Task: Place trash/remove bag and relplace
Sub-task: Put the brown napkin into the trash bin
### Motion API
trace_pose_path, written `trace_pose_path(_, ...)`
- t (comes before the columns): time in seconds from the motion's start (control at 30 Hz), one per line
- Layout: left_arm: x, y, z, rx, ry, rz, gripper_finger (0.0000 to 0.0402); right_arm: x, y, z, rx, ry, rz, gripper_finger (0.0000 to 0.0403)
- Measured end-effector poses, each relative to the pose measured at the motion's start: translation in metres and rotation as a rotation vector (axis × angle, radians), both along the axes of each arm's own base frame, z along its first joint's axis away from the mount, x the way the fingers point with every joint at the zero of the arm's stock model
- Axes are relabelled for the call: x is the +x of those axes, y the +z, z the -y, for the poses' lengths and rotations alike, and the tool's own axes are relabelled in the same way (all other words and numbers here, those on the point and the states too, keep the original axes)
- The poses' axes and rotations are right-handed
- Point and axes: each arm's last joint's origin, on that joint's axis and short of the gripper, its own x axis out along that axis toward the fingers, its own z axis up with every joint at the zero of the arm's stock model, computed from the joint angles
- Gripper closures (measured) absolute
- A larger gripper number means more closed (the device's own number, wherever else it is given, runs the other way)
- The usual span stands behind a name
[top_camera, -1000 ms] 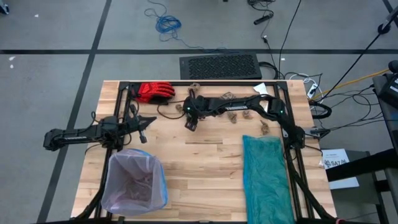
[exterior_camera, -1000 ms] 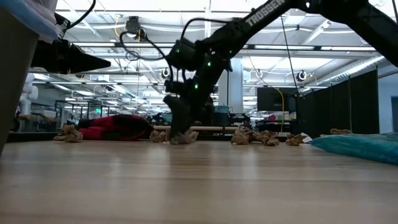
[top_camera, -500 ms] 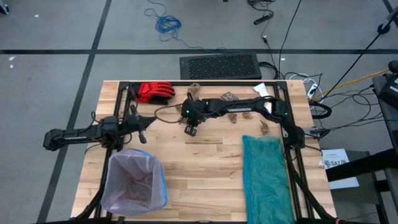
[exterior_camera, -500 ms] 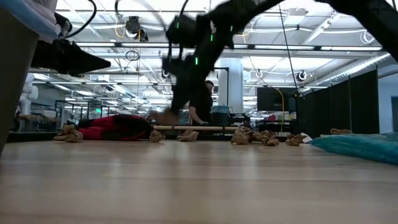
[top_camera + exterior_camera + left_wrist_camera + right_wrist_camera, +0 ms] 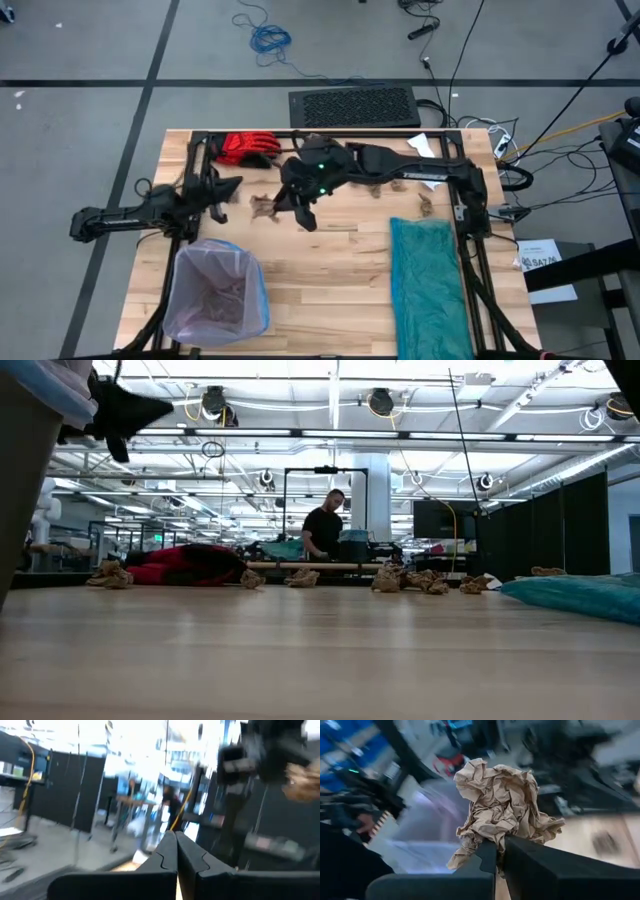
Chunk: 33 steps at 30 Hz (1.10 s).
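Observation:
My right gripper hangs above the table's middle left, shut on one tan paper lump of trash. More trash lumps and a white scrap lie on the table's far part. They show as a row in the low view. The pale lilac bag lines the bin at the near left, with trash inside it. My left gripper is shut on nothing, raised at the left, beyond the bin; its fingertips meet. My right gripper pinches the paper lump by its lower edge between its two fingers. Most of the lump sticks out beyond the fingertips. The lump is lifted clear of the table.
A red glove lies at the far left. A teal-green plastic bag lies along the near right. Black frame rails run along the table's far, left and right edges. A person stands in the room beyond.
My right gripper has shut on a paper lump at the table's far side. It has carried the lump up and toward the near left, toward the bin, rising out of the low view. My left gripper has tipped its fingers upward and rolled.

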Motion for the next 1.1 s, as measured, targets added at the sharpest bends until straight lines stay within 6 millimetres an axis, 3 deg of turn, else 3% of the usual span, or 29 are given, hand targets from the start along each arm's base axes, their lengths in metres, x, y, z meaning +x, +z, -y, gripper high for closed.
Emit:
trace_pose_path(0.23,-0.011,0.021,0.001,-0.086,-0.058,0.288,0.0402,0.007,0.002,-0.026,0.091,0.020,0.042,0.0403)
trace_pose_path(0.47,-0.024,0.036,0.002,-0.111,-0.106,0.514,0.0402,0.031,-0.016,-0.044,0.176,0.039,0.085,0.0403)
trace_pose_path(0.87,-0.023,0.036,0.003,-0.105,-0.117,0.510,0.0402,0.047,-0.034,-0.061,0.209,0.139,0.114,0.0402)
trace_pose_path(1.1,-0.029,0.053,0.007,-0.024,-0.226,0.540,0.0402,0.054,-0.046,-0.081,0.215,0.176,0.134,0.0355)
